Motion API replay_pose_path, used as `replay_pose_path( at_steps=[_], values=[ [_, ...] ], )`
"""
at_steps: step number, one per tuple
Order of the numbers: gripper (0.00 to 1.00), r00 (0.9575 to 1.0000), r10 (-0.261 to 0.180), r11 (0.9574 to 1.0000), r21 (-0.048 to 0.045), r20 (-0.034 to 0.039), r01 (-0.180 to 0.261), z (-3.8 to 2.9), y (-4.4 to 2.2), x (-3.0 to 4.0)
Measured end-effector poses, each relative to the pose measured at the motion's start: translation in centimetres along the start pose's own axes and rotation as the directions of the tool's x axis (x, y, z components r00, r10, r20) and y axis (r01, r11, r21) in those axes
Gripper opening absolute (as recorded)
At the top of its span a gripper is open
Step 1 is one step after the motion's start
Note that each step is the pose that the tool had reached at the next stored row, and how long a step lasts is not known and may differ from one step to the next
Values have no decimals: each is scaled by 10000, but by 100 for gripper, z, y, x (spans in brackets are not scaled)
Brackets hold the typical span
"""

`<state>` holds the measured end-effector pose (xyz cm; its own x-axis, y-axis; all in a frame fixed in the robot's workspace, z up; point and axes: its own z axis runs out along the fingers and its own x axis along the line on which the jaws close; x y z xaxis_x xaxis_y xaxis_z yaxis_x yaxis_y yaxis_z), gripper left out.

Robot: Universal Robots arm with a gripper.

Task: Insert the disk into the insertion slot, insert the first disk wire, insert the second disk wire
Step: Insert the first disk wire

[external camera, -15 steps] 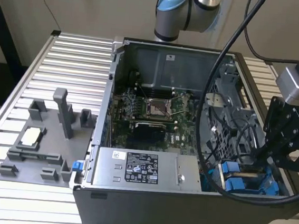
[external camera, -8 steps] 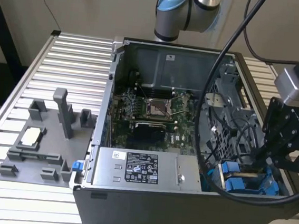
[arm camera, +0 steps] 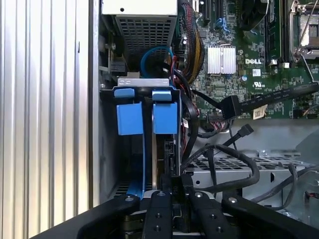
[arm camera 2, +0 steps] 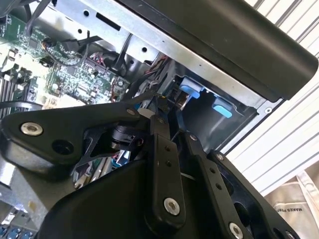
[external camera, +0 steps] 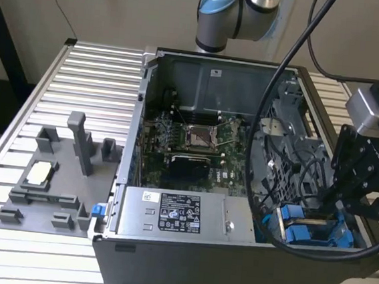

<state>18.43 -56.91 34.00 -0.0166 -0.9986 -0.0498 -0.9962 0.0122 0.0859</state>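
first wrist view has the hand (arm camera: 174,182), narrowed, at the blue-framed disk (arm camera: 165,118), black cables (arm camera: 219,164) crowding just beside it.

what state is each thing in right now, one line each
computer case: side open, insides exposed
disk: seated in the insertion slot
other blue carrier: seated beside the disk
gripper: down at the disk's edge
black cable: plug end loose
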Motion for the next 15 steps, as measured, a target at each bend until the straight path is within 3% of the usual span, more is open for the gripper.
replay_pose_path(
  at_steps=[15],
  values=[
    [19, 10000, 1, 10000, 0, 0, -1, 79, -6, 4]
  ],
)
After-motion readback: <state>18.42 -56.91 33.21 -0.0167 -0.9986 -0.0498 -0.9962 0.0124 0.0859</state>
